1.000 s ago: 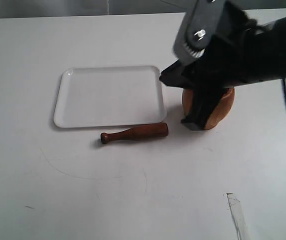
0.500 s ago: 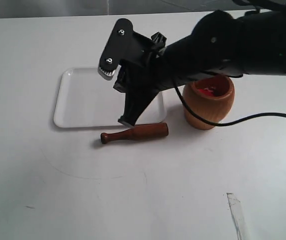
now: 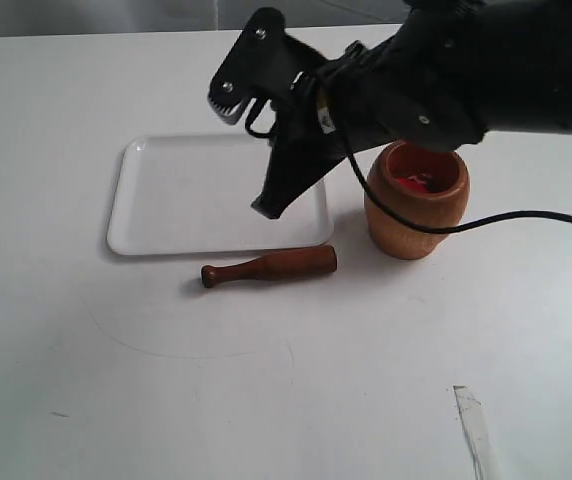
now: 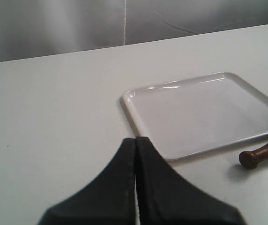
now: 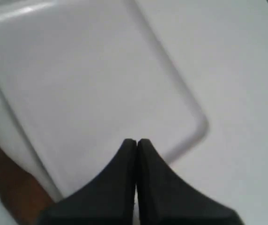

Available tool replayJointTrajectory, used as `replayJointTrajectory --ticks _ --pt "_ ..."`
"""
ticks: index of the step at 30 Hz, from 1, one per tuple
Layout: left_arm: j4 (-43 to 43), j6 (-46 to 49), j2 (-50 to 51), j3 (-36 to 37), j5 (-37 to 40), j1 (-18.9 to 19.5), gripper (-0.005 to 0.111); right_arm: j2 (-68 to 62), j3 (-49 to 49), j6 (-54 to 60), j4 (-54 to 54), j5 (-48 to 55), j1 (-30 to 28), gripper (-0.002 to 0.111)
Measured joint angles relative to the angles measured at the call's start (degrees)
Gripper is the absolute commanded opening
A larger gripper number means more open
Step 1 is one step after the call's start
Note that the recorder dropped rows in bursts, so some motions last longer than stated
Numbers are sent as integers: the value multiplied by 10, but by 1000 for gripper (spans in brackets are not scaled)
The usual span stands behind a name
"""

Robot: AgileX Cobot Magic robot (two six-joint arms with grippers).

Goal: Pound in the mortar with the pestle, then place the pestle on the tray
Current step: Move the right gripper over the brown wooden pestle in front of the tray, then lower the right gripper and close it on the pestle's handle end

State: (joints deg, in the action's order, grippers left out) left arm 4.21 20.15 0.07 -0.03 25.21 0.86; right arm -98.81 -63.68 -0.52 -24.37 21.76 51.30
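Observation:
The dark reddish-brown pestle (image 3: 269, 266) lies flat on the table just in front of the white tray (image 3: 166, 200), thick end toward the mortar. The light-brown wooden mortar (image 3: 416, 205) stands upright to the right of the tray, red inside. My right gripper (image 3: 264, 208) hangs shut and empty over the tray's right front corner. The right wrist view shows that gripper (image 5: 136, 141) over the tray (image 5: 78, 84), with the pestle (image 5: 10, 187) at the picture's edge. My left gripper (image 4: 136, 139) is shut, apart from the tray (image 4: 199, 112) and the pestle's knob (image 4: 251, 158).
A strip of clear tape (image 3: 476, 425) lies on the table at the front right. A faint curved pencil line (image 3: 186, 350) marks the table in front of the pestle. The right arm's black cable (image 3: 526, 218) hangs beside the mortar.
The right arm has swung from over the mortar leftward to the tray's right front corner, uncovering the mortar. Pestle, tray and mortar have not moved.

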Motion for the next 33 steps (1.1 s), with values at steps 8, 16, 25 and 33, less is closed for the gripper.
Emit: replayJointTrajectory --ticks 8,16,25,33 --pt "0 0 0 0 0 0 0 22 -1 -119 -109 115 3 0" --pt "0 0 0 0 0 0 0 21 -1 235 171 56 47 0" --pt "0 0 0 0 0 0 0 -60 -12 414 281 83 56 0" --pt "0 0 0 0 0 0 0 -124 -47 445 329 88 66 9"
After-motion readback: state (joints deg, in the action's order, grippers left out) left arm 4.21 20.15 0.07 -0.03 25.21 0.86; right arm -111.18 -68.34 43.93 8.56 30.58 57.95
